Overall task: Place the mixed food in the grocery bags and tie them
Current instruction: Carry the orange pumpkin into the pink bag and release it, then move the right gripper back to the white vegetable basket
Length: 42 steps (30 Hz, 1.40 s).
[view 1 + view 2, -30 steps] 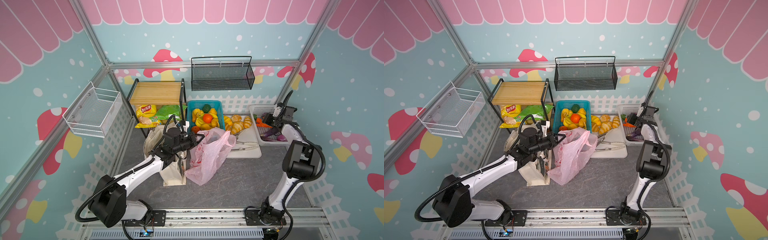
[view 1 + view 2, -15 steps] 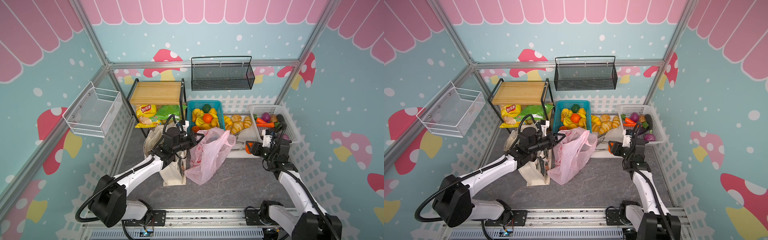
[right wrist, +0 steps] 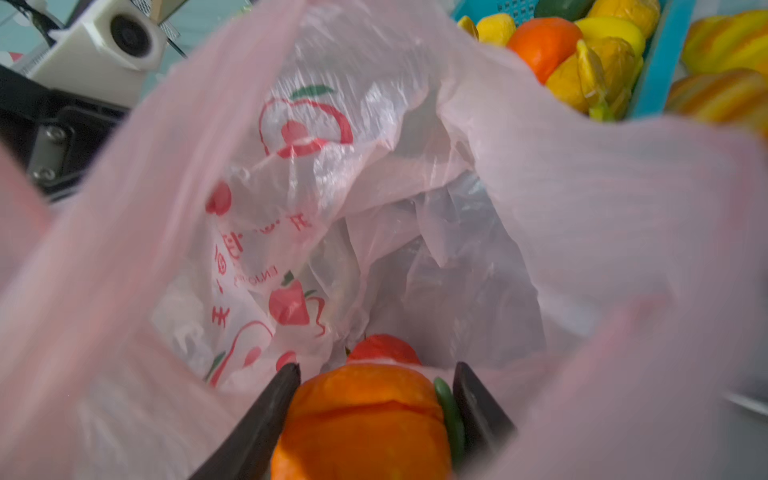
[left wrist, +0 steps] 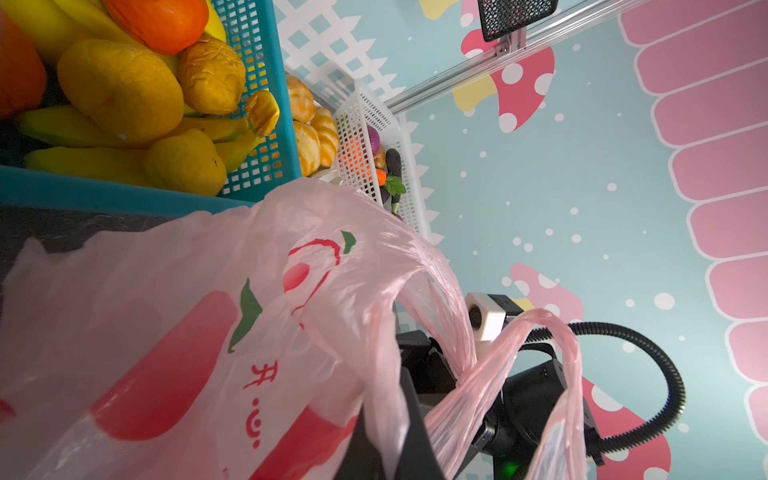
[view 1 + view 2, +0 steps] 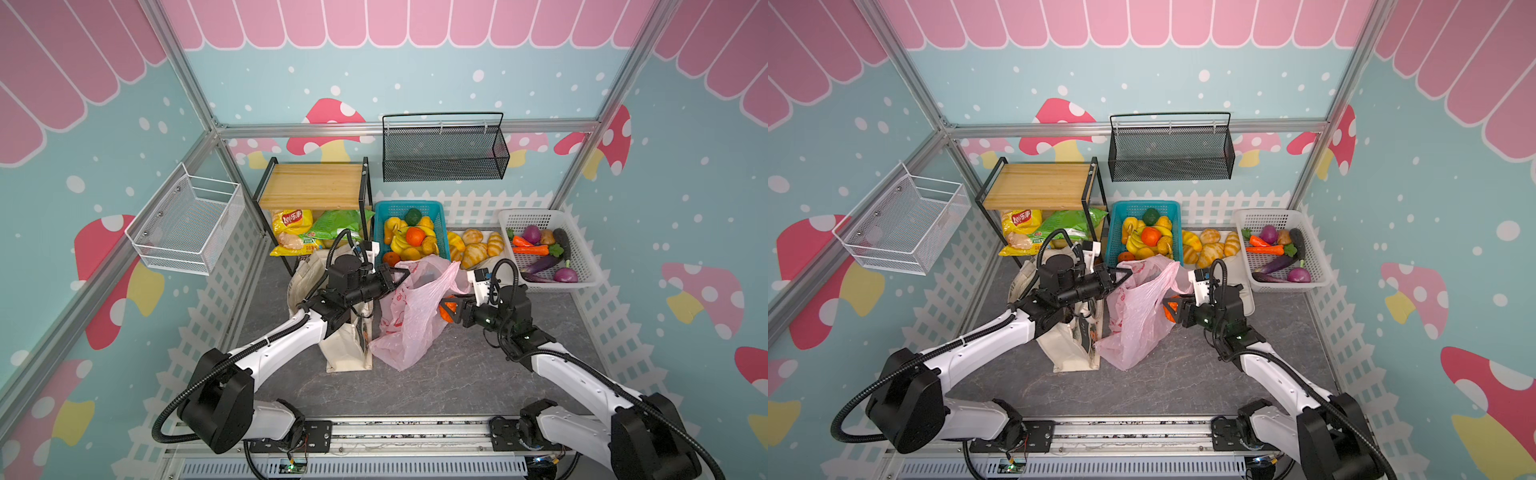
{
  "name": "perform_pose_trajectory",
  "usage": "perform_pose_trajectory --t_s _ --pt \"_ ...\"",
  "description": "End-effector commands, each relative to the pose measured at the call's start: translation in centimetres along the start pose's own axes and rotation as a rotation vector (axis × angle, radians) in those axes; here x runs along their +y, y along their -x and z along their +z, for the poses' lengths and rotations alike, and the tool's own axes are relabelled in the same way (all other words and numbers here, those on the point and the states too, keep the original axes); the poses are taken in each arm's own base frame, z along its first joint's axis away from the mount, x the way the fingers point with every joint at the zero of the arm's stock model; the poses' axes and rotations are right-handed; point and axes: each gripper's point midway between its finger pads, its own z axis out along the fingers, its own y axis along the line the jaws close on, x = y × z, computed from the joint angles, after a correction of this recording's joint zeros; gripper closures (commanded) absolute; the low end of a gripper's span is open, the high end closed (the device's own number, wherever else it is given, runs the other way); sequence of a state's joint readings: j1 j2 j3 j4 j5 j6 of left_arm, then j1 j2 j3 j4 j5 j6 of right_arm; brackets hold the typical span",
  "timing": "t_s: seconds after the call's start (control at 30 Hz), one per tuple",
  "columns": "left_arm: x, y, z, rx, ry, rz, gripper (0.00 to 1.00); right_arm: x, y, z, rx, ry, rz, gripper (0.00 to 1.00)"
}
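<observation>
Right end effector [image 3: 376,372] grips an orange toy pumpkin [image 3: 365,415] between its jaws, poised at the mouth of the pink bag [image 5: 409,316]. The bag slumps on the tabletop [image 5: 457,374] beside the tote [image 5: 345,353]. Left end effector [image 5: 397,275], pinched tight on the bag's upper rim, lifts the mouth open. The drop looks best made deeper inside, past the flimsy rim, so the pumpkin cannot roll out.

Teal dotted walls [image 5: 415,83], red mushroom prints, pink scalloped band on top. Aluminium frame [image 5: 548,124] at the edges. White picket trim [image 5: 478,205] at the base. Grey marbled floor [image 5: 457,386]. Black mesh basket [image 5: 444,153] on the back wall, white wire basket [image 5: 187,224] on the left wall, wood-topped black shelf [image 5: 313,191] back-left. Light is even.
</observation>
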State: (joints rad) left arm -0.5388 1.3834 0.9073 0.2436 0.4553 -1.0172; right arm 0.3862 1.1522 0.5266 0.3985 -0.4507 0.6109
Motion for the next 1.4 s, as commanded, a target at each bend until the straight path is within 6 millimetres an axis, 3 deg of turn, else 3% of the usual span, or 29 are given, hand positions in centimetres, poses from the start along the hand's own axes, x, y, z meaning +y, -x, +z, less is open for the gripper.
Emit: perform_pose_trajectory --t_s 0.0,0.1,0.2,0.37,0.53,0.67,0.87,1.1,1.27,1.37 --pt "-0.2 -0.6 0.4 0.035 -0.007 0.004 1.0 1.9 6.1 0.8 -0.241 0.034 0.026 0.56" --pt "-0.2 -0.8 0.5 0.043 -0.007 0.009 1.0 1.0 7.2 1.7 -0.31 -0.024 0.064 0.56" --pt "-0.3 -1.1 0.6 0.056 -0.009 0.01 1.0 -0.2 6.9 3.1 -0.329 -0.115 0.092 0.56" --pt "-0.6 -1.1 0.6 0.059 -0.015 0.015 1.0 -1.5 3.0 6.7 -0.203 -0.184 0.107 0.54" --pt "-0.7 -1.1 0.5 0.056 -0.018 0.018 1.0 -1.1 -0.6 8.2 -0.087 -0.104 0.092 0.43" --pt "-0.6 -0.9 0.2 0.041 -0.005 0.035 1.0 0.2 -1.9 7.3 -0.035 -0.032 0.022 0.28" --pt "-0.3 -0.7 0.2 0.032 0.006 0.04 1.0 0.6 -2.1 5.7 0.027 -0.047 -0.08 0.1" --pt "0.0 -0.3 -0.1 0.017 0.021 0.033 1.0 0.0 -1.3 2.6 0.094 -0.1 -0.154 0.08" --pt "0.9 0.8 -0.6 -0.033 0.049 0.016 1.0 0.3 -0.3 -1.4 0.103 -0.076 -0.164 0.11" --pt "1.3 1.5 -1.0 -0.064 0.055 -0.004 1.0 -0.7 -0.6 -3.1 0.117 -0.106 -0.131 0.14"
